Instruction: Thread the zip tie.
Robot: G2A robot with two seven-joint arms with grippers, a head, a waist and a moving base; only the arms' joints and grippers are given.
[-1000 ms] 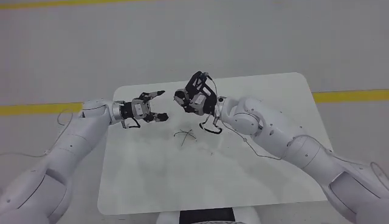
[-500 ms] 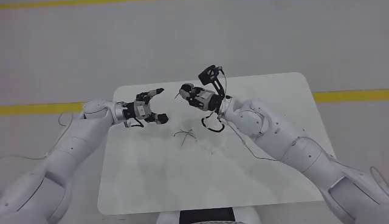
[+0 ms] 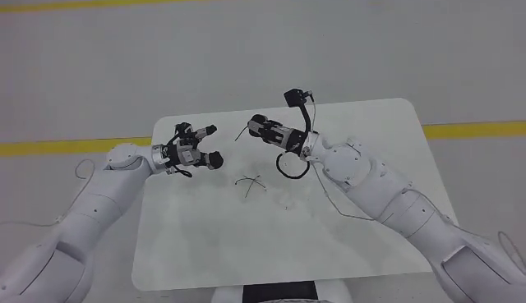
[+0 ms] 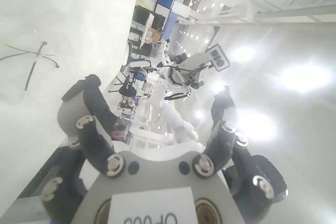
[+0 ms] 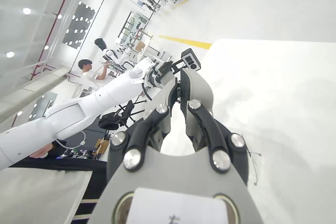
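Several thin black zip ties (image 3: 251, 181) lie crossed on the white table (image 3: 370, 221), near its middle; they also appear as zip ties (image 4: 34, 57) in the left wrist view and zip ties (image 5: 252, 159) in the right wrist view. My right gripper (image 3: 252, 126) hovers above the table's far part, its fingers pressed together (image 5: 178, 84). A thin dark strand (image 3: 241, 133), apparently a zip tie, sticks out from its tip. My left gripper (image 3: 212, 144) faces it from a short way off, open and holding nothing (image 4: 157, 89). Both grippers are off the table surface.
The table's far edge (image 3: 279, 107) runs just behind the two grippers. Bare tabletop stretches toward the near side and the right. A yellow floor line (image 3: 49, 147) passes behind the table.
My right wrist has rolled, swinging its camera upward, and its gripper has drifted slightly right. My left gripper has rotated and pulled back a little to the left, staying open.
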